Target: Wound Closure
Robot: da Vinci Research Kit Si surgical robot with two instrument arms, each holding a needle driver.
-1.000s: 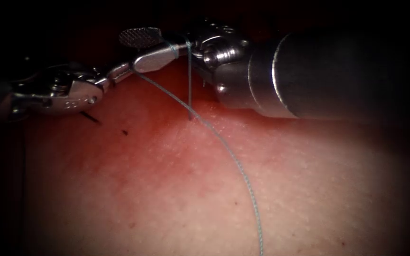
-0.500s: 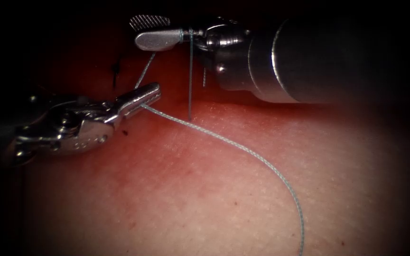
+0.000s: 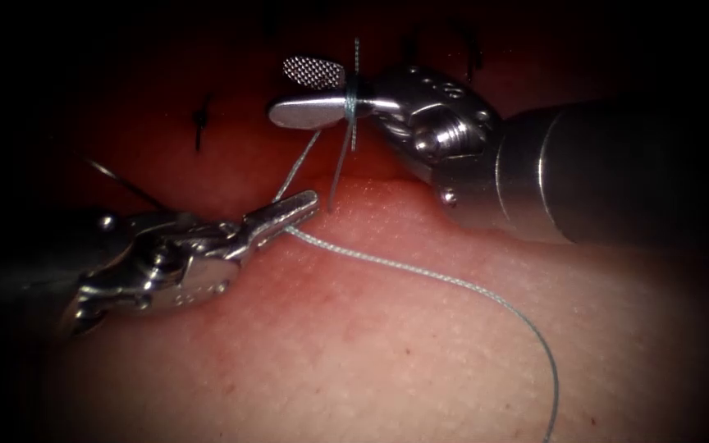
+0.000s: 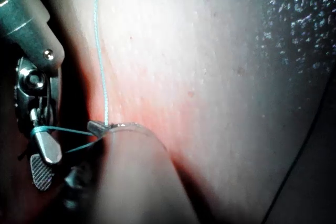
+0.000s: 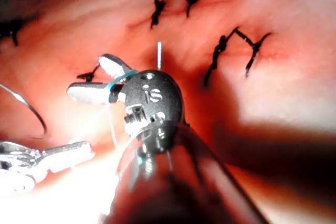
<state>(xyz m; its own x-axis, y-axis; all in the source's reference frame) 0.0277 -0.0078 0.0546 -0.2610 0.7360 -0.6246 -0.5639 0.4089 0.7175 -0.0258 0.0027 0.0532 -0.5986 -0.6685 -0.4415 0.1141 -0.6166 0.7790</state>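
Observation:
My left tool comes in low from the left, its jaws shut on the pale blue thread just left of where a strand rises from the tissue. The right tool stands above it with its jaws open and holds nothing between them. The thread is wound around both its jaws. From the left jaws the thread trails off to the lower right across the tissue. The curved needle is free, held by neither tool, behind my left tool; I cannot tell whether it is in the tissue.
Dark knotted stitches close the cut beyond the right tool, and another one shows left of its jaws. Redness tints the tissue around the thread's exit. The right tool's thick shaft covers the upper right.
My left tool has drawn down and away from the right tool's jaws with the thread in its grip. The right tool shifted right and the turns of thread gathered around both its jaws.

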